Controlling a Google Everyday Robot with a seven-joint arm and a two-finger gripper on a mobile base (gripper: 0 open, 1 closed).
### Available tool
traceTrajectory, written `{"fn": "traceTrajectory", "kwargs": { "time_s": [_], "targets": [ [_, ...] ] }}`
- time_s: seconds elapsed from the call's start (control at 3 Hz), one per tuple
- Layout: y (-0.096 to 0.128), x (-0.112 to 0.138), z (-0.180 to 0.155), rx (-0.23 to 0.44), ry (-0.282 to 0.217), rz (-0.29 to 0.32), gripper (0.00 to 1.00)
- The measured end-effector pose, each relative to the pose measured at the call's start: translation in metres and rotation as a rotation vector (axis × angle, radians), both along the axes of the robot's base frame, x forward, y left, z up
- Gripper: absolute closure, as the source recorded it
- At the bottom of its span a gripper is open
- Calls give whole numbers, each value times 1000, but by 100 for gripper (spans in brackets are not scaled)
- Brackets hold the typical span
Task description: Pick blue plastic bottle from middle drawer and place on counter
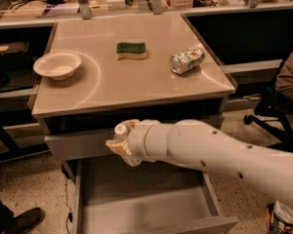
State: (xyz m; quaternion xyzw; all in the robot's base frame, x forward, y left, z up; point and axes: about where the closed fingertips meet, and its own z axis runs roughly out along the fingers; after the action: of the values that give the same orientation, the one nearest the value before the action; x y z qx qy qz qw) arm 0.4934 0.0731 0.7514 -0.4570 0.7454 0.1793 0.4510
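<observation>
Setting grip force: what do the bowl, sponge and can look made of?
Bowl: matte white, thin rim, likely paper or foam. Sponge: yellow foam under a green scouring layer. Can: shiny dented metal, probably aluminium. The tool, above the middle drawer, holds the blue plastic bottle.

The blue plastic bottle (120,129), white cap up and roughly upright, sits clamped between the jaws of the gripper (118,143). The grey middle drawer (136,199) stands open below the jaws. The glossy beige counter (136,82) lies above and behind them.

one camera, high, looking down | near | gripper (118,143) mid-picture | worktop (136,89) beyond gripper | drawer (136,199) under gripper
</observation>
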Motion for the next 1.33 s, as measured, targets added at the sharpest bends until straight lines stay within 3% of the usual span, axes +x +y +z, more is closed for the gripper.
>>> {"fn": "traceTrajectory", "kwargs": {
  "time_s": [0.67,1.33],
  "targets": [
    [-6,31,104,4,-91,18,100],
    [-15,53,172,-26,-145,18,100]
  ]
}}
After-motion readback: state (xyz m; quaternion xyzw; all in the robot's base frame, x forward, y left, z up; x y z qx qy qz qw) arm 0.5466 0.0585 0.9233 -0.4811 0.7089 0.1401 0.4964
